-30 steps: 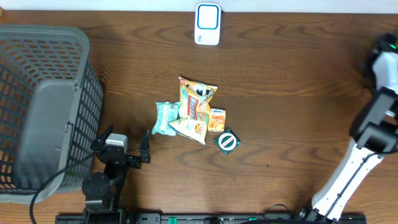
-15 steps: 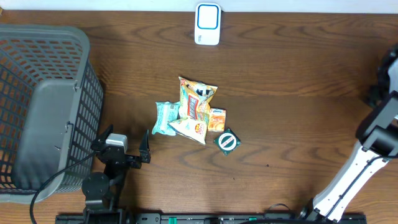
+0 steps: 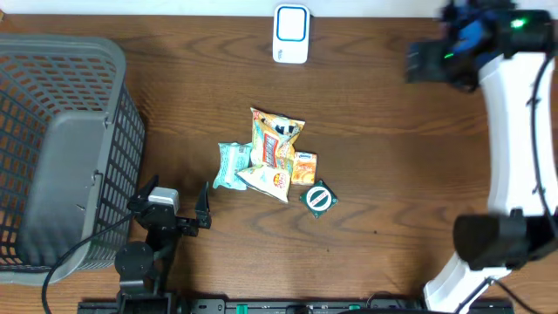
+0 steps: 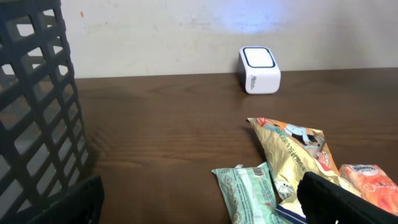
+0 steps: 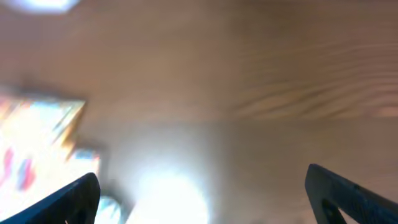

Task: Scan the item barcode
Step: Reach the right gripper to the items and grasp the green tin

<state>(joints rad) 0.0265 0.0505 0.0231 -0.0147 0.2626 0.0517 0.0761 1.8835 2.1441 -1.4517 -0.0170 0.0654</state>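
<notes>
- The snack packs (image 3: 275, 157) lie piled on the table (image 3: 392, 174), well apart from the white scanner (image 3: 291, 33).
- Our left gripper (image 3: 174, 199) and right gripper (image 3: 425, 63) are spread wide, holding nothing.
- We think all is left: pick 1 pack, show its barcode.

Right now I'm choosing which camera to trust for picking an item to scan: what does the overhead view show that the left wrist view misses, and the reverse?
Only overhead: the round green-and-black packet beside the pile, the blurred right arm, and the inside of the basket. Only left wrist: the printed side face of the scanner. Both: the pale wall behind the table, scanner, basket, yellow snack bag, teal packet and orange packet.
</notes>
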